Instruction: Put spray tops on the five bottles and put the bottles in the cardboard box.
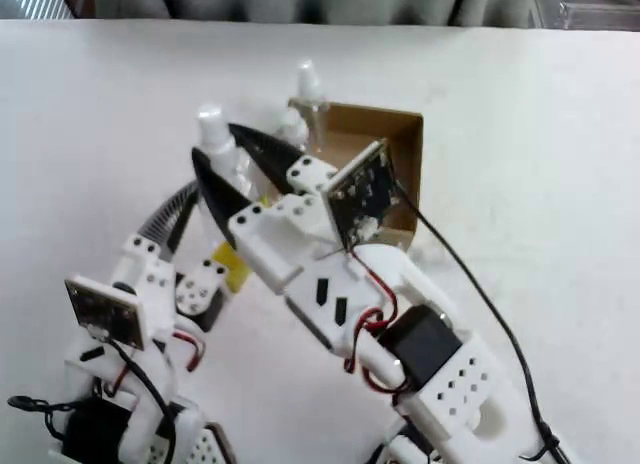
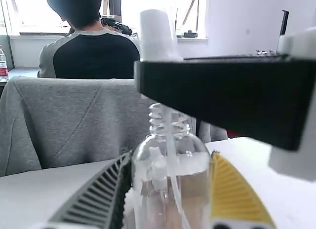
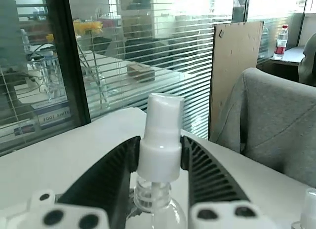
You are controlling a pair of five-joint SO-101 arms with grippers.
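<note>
The bottle (image 2: 170, 184) near the cardboard box (image 1: 400, 134) has the spray top (image 3: 160, 140) inserted

Three spray-topped bottles (image 1: 210, 122) (image 1: 308, 82) (image 1: 293, 129), one cardboard box (image 1: 405, 154), two arms (image 1: 150, 274) (image 1: 330, 284).

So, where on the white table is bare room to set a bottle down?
Free: the white table left of the held clear bottle, and right of the brown cardboard box. Crowded: around bottle and box, where both arms meet.

Grey cloth (image 2: 59, 120) behind white table (image 1: 520, 104)
</note>
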